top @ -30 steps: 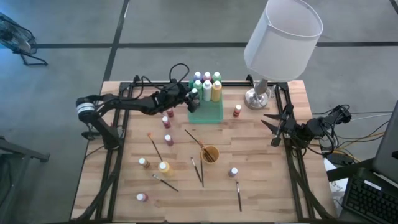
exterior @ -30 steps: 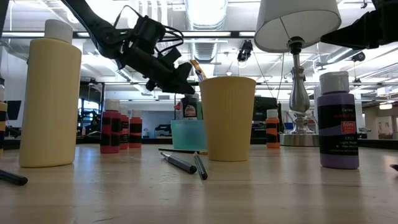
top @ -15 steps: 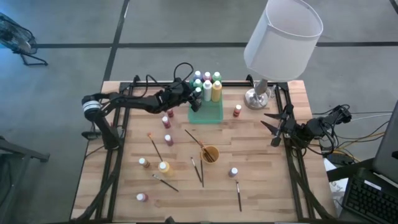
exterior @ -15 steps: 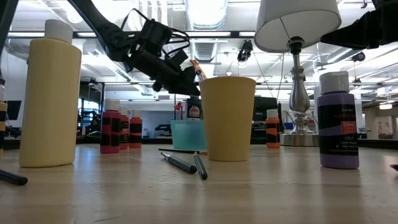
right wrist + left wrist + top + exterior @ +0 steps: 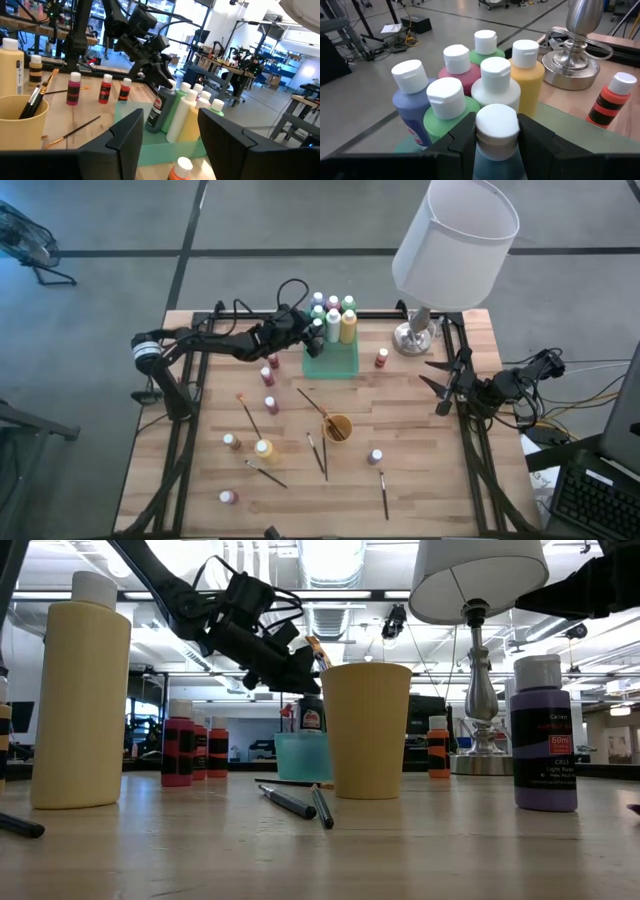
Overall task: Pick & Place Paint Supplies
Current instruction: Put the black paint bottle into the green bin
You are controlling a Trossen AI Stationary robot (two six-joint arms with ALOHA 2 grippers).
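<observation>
Carrying a dark teal bottle (image 5: pixel 495 145) pinched at its neck, the left tool (image 5: pixel 305 327) is holding still over the green tray (image 5: pixel 340 362), beside the seven bottles already standing there, so a drop-in looks close. Largest to smallest: wood-plank counter (image 5: pixel 420 450), translucent plastic tray, smooth bottles with ribbed white caps, thin brushes (image 5: pixel 321 455). Parked at the counter's edge, the right tool (image 5: pixel 441 385) has spread wider, empty.
</observation>
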